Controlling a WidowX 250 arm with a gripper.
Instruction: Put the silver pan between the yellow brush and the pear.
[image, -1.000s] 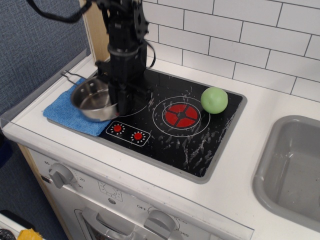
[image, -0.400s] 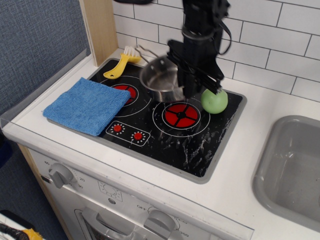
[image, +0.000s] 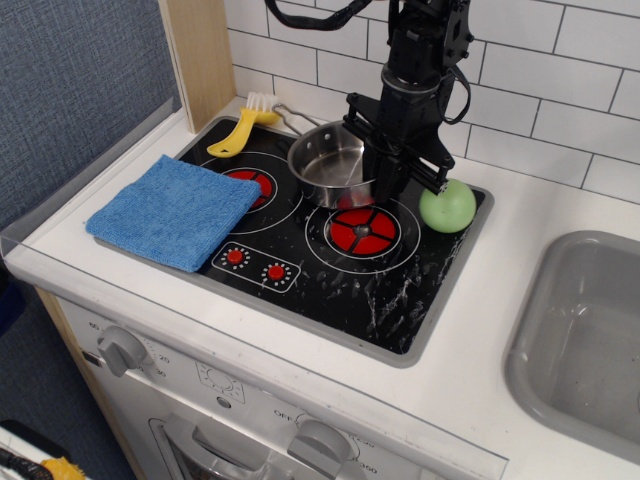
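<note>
Shiny round steel silver pan (image: 331, 165)

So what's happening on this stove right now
A black robot arm's gripper is clamped on the right rim of the silver pan, at the back of the stovetop. The pan sits between the yellow brush on the left and the pear on the right, so it looks about in place. Whether it rests on the surface is unclear. A blue cloth lies at the left.
</note>
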